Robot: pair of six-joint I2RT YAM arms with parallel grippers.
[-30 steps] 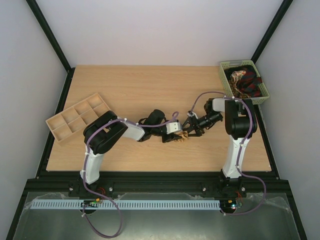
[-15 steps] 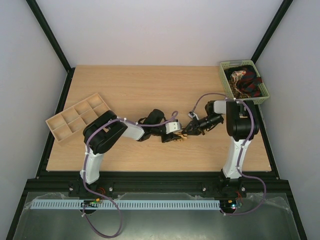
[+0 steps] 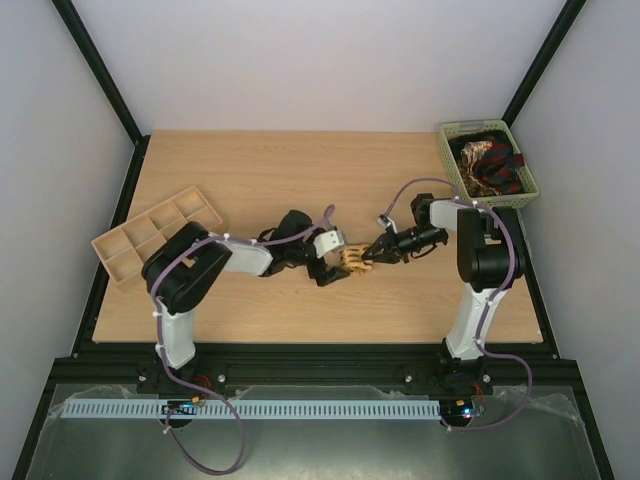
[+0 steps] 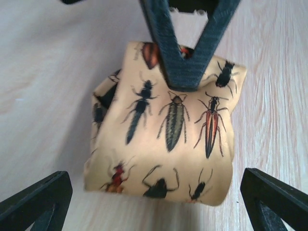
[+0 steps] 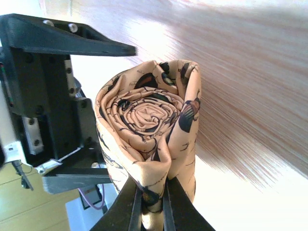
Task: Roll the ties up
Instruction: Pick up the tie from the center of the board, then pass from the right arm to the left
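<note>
Near the middle of the worktop (image 3: 300, 180), in the overhead view, the rolled tie (image 3: 352, 262) is lying between the two arms, with the left end effector (image 3: 336, 266) flanking it from the left and the right end effector (image 3: 373, 254) meeting it from the right. More ties (image 3: 487, 160) are lying heaped in a green basket (image 3: 445, 150) at the far right corner, and a wooden divided tray (image 3: 150, 232) is sitting at the left edge. From the left wrist, the tan-yellow roll, printed with insects, is resting on the wood while the left fingers (image 4: 38, 202) are standing wide apart on either side, clear of the cloth; the right arm's dark fingers (image 4: 185, 72) are converging to a point on its far edge. From the right wrist, the spiral end of the roll is facing the camera, and the right fingers (image 5: 127, 209) are pinching a fold of its outer layer tightly.
</note>
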